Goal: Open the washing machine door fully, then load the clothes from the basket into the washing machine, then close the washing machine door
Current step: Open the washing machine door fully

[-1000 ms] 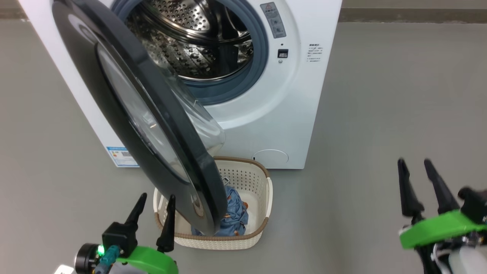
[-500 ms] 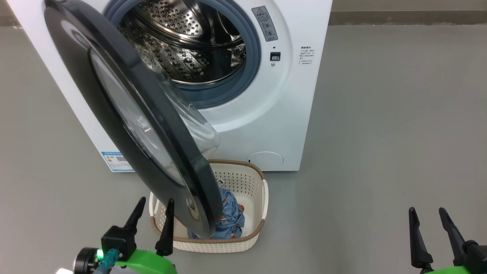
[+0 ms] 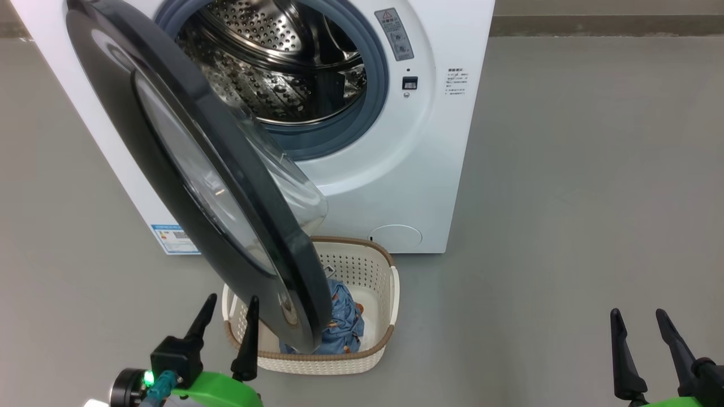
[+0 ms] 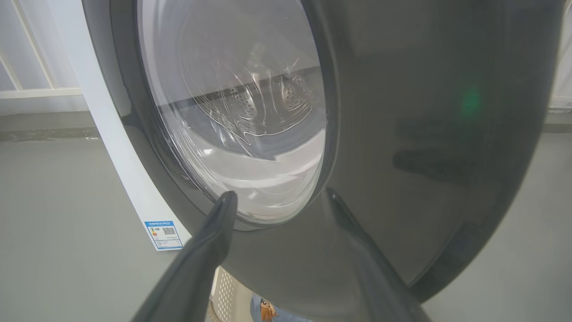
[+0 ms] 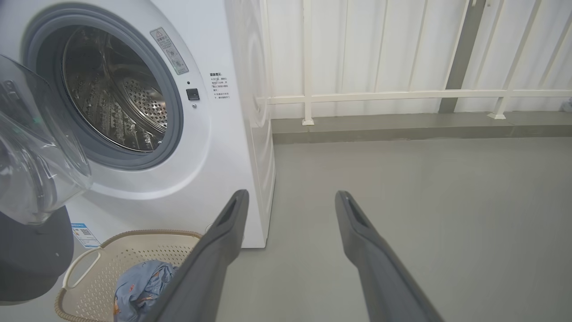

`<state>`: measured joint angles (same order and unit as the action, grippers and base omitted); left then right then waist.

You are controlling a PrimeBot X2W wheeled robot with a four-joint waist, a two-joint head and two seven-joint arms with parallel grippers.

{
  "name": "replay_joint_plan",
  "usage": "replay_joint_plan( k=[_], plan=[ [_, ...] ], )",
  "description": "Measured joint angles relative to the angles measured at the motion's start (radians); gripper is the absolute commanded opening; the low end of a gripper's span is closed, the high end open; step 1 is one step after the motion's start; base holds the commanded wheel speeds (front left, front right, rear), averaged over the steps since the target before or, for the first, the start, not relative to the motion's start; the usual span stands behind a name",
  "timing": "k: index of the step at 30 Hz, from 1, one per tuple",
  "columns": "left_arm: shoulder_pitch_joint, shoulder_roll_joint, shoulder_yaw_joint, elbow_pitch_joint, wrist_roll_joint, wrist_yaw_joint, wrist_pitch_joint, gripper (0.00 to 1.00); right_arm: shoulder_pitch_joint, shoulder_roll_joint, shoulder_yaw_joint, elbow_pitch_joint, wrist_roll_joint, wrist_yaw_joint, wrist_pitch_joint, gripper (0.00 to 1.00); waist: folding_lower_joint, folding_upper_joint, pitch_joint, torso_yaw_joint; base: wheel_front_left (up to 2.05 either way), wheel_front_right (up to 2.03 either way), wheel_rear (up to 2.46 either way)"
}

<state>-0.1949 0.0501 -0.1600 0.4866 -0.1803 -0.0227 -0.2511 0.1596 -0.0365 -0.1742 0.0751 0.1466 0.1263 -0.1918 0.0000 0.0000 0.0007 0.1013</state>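
The white washing machine (image 3: pixel 430 169) stands ahead with its steel drum (image 3: pixel 271 62) exposed. Its black-rimmed washing machine door (image 3: pixel 186 164) hangs part open, swung out over the basket (image 3: pixel 362 362). The cream basket sits on the floor in front of the machine, holding light blue clothes (image 3: pixel 342 322) partly hidden by the door. My left gripper (image 3: pixel 231 302) is open at the lower left, close to the door's outer face (image 4: pixel 424 134). My right gripper (image 3: pixel 638 316) is open at the lower right above bare floor, well away from the basket (image 5: pixel 134 255).
Grey floor (image 3: pixel 565 198) stretches to the right of the machine. A white railing and wall (image 5: pixel 402 67) stand behind the machine's side. A blue label (image 3: pixel 172 237) sits low on the machine's front left.
The head view shifted between the earliest frame and half a second ago. My right gripper dropped lower in that view. Since then almost nothing has moved.
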Motion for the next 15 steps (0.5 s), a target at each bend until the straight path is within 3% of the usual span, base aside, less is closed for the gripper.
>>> replay_joint_plan(
  k=[8, 9, 10, 11, 12, 15],
  plan=[
    [0.0, 0.001, 0.001, 0.0, 0.013, 0.002, 0.0, 1.0, 0.015, 0.002, 0.006, 0.002, 0.0, 0.0, 0.028, 1.0, 0.0, 0.0, 0.0, -0.002, 0.0, 0.0, 0.0],
    [0.0, 0.002, 0.004, -0.001, 0.013, 0.004, 0.0, 0.82, 0.015, 0.002, 0.006, 0.003, 0.0, 0.0, 0.028, 1.0, 0.0, 0.0, 0.0, -0.003, 0.0, 0.0, 0.0],
    [0.0, 0.002, 0.007, -0.004, 0.013, 0.007, 0.0, 0.47, 0.015, 0.002, 0.005, 0.004, 0.0, 0.0, 0.033, 1.0, 0.0, 0.0, 0.0, -0.004, 0.0, 0.0, 0.0],
    [-0.001, 0.002, 0.011, -0.01, 0.013, 0.008, 0.0, 0.29, 0.015, 0.002, 0.005, 0.005, 0.0, 0.0, 0.034, 1.0, 0.0, 0.0, 0.0, -0.004, 0.0, 0.0, 0.0],
    [-0.001, 0.002, 0.014, -0.017, 0.013, 0.013, 0.0, 0.0, 0.015, 0.002, 0.005, 0.005, 0.0, 0.0, 0.033, 1.0, 0.0, 0.0, 0.0, -0.003, 0.0, 0.0, 0.0],
    [-0.004, 0.001, 0.021, -0.047, 0.013, 0.027, 0.0, 0.0, 0.015, 0.002, 0.001, 0.007, 0.0, 0.0, 0.035, 1.0, 0.0, 0.0, 0.001, -0.001, 0.0, 0.0, 0.0]
  ],
)
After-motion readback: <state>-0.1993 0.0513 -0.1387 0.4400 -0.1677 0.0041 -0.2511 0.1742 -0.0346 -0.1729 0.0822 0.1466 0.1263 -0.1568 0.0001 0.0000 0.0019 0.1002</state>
